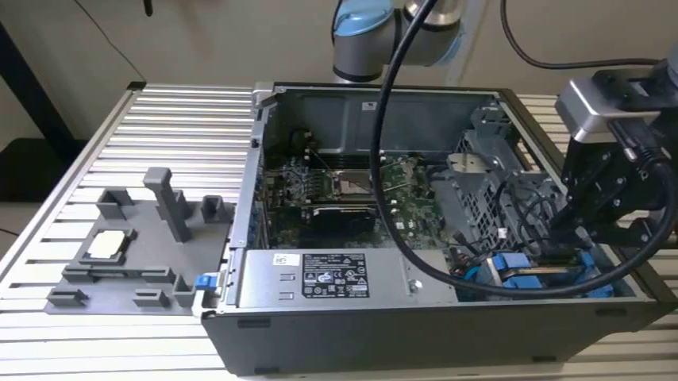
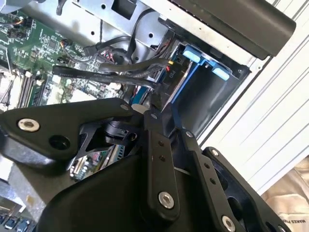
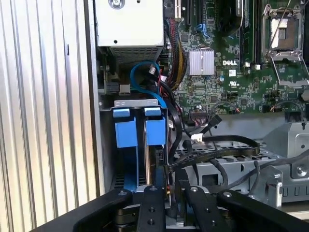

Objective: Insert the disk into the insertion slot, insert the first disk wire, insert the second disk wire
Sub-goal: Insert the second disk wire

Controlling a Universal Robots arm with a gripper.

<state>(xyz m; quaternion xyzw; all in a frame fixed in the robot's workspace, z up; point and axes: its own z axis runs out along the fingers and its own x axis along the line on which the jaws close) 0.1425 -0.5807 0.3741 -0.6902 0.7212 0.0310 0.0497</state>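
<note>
While the gripper [image 3: 170, 200] sits clamped on a black wire [image 3: 212, 154] beside the disk [image 3: 155, 133], the risk is misalignment. A skewed plug could jam or slip against the disk's edge.

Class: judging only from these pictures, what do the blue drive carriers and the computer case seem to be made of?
Blue carriers: likely moulded plastic, given the uniform bright colour and soft matte sheen. Computer case: apparently grey sheet metal, seen in thin folded edges, with dark panels outside.
</note>
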